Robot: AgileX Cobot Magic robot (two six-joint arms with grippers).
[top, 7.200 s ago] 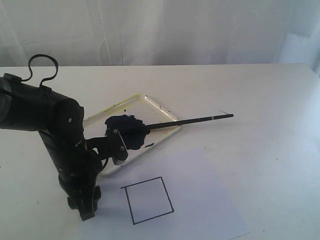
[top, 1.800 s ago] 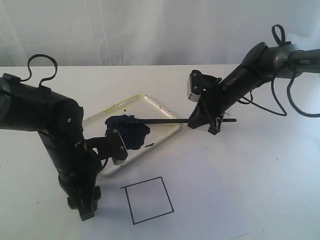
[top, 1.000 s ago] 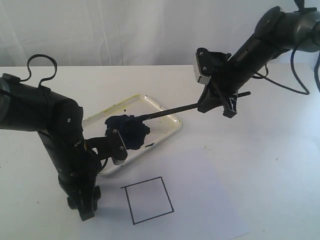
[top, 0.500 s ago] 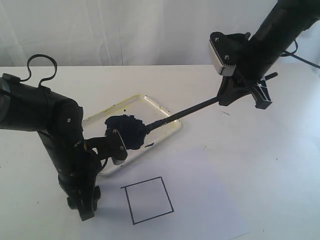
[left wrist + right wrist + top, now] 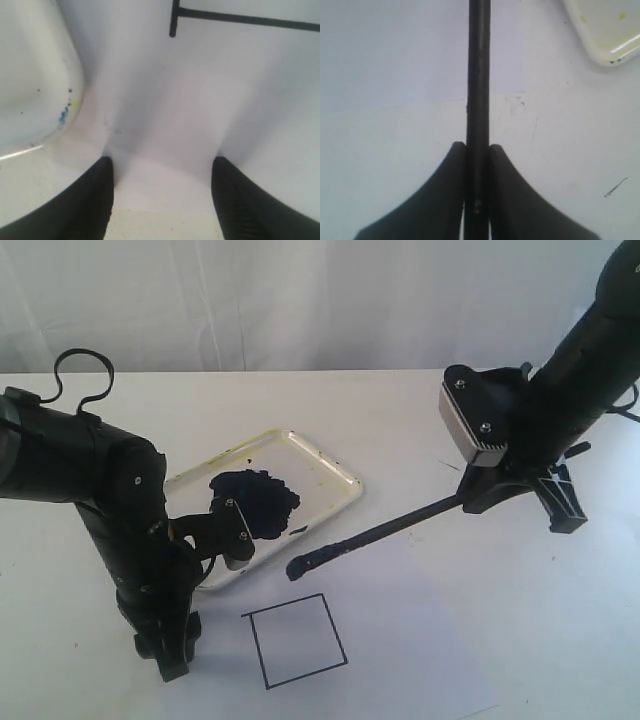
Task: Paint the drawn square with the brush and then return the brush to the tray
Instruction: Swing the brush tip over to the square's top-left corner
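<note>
Got the brush (image 5: 380, 533) pinched tight in the right gripper (image 5: 477, 146), wet tip hanging between the tray (image 5: 330, 455) and the blank drawn square (image 5: 296, 640). Leaving the left gripper (image 5: 160, 167) spread apart, holding nothing. Could easily drip or smear outside the outline if lowered early.

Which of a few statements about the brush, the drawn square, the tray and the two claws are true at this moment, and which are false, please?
1. The right claw is shut on the brush. True.
2. The brush tip sits in the paint blob. False: the tip is outside the tray, over the paper, between the tray and the drawn square.
3. The drawn square is blank inside. True.
4. The left claw grips the tray. False: it is open with nothing between its jaws, and the tray's corner lies beside it.
</note>
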